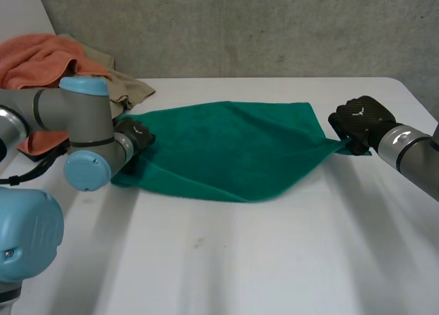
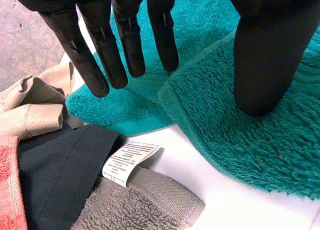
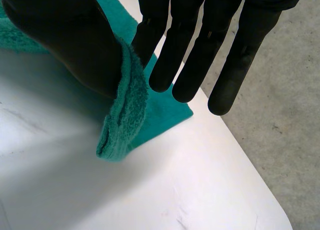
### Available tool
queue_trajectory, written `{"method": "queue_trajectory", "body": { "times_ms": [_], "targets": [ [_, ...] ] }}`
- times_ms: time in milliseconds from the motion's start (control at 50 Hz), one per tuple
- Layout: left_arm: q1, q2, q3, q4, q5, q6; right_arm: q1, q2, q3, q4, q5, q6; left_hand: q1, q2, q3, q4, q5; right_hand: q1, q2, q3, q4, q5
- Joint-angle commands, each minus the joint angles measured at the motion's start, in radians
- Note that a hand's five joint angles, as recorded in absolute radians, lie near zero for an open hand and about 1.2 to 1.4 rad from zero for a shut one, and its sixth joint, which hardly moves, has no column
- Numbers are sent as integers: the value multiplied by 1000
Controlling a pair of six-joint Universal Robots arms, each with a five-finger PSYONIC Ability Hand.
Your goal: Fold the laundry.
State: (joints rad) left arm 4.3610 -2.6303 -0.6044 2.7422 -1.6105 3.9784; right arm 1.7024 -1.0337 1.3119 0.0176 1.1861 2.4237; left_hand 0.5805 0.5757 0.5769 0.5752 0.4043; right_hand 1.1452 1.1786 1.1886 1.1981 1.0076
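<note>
The green towel (image 1: 226, 147) lies on the desk (image 1: 240, 260), long axis running left to right between both hands. The right hand (image 1: 360, 123) pinches its right corner. The left hand (image 1: 134, 140) is at the left end, and I cannot tell whether it grips.

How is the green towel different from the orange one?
The green towel lies spread out on the table; the orange towel sits crumpled in a heap at the far left. The right hand pinches the green towel's corner and the left hand is at its other end; no hand touches the orange towel. Both look fluffy.
</note>
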Motion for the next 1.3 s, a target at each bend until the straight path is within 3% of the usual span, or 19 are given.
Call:
{"method": "queue_trajectory", "body": {
  "times_ms": [20,60,120,280,500,620,700,840,1060,1160,1300],
  "targets": [
    [-1,-27,28,-29,1,-2,-7,3,3,-1,1,-3,477,482,481,482,479,251,218,208,198,214],
    [-3,-27,35,-36,-3,-2,-7,3,3,-1,1,-6,814,819,818,820,816,251,218,208,198,214],
    [-6,-2,46,-48,-25,-11,-13,-2,3,-1,1,-6,816,821,819,821,817,251,218,208,198,214],
    [-9,266,-60,-50,-59,-165,-50,-57,7,39,4,-12,816,821,819,821,817,251,218,208,198,214],
    [43,798,-451,-30,69,-163,-168,-298,-38,288,3,-97,816,821,819,821,817,251,218,208,198,214],
    [74,1060,-431,4,87,-264,-198,-423,-196,288,0,56,816,821,819,821,817,251,218,208,198,214],
    [78,1138,-388,-4,115,-329,-208,-440,-264,300,-28,132,816,821,819,821,817,251,218,208,198,214],
    [66,1049,-377,-16,123,-352,-221,-359,-293,309,-88,135,816,821,819,821,817,251,218,208,198,214],
    [29,655,-313,39,89,-352,-110,-103,-367,289,-2,120,816,821,819,821,817,251,218,208,198,214],
    [31,480,-151,71,77,-387,-50,26,-517,138,58,149,816,821,819,821,817,251,218,208,198,214],
    [12,472,159,244,58,-550,-29,78,-709,-230,208,320,816,821,819,821,817,251,218,208,198,214]
  ]
}}
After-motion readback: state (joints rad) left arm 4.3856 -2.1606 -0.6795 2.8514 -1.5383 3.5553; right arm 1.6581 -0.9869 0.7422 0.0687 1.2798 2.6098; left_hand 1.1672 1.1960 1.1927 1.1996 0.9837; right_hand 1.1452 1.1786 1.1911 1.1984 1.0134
